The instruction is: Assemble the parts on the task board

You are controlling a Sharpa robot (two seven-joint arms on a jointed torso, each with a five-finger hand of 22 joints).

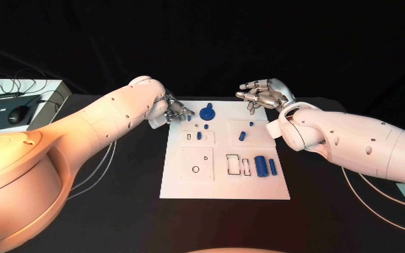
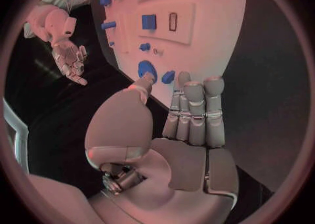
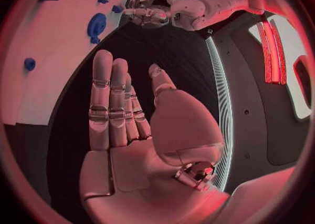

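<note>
While both hands hover at the far end of the task board (image 1: 225, 188), neither holds anything. Left to right from the head view:

Left hand (image 1: 173, 111) sits at the board's far left corner, fingers loosely extended over the edge, empty. Just right of it, on the board's far edge, is a round blue disc part (image 1: 208, 113) with a small tab. Nearer than the disc: one small blue peg (image 1: 199, 136) in a raised rectangular panel, another just beyond it on the board. Right of those, a blue block (image 1: 242, 136) in a second panel with a tiny blue piece (image 1: 251, 124) above it. Nearest row: a panel with a ring outline and small slot, then rectangular cutouts, then two blue cylinders (image 1: 267, 166) lying side by side near the board's right edge. Right hand (image 1: 261, 96) is past the board's far right corner, off the plate, fingers slightly curled, empty.

Board is a white rectangular plate, mid-table, long axis running away from the robot.

Left wrist view adds: fingers (image 2: 194, 109) straight and together, thumb apart, tips right by the disc part (image 2: 146, 69) and a small blue piece (image 2: 168, 77) beside it; cannot tell if they touch. The right hand (image 2: 68, 58) shows beyond, open.

Right wrist view adds: palm flat, fingers (image 3: 108, 103) straight, over bare black table (image 3: 170, 50) beside the board edge; the disc (image 3: 96, 25) and the left hand (image 3: 147, 13) lie beyond.
</note>
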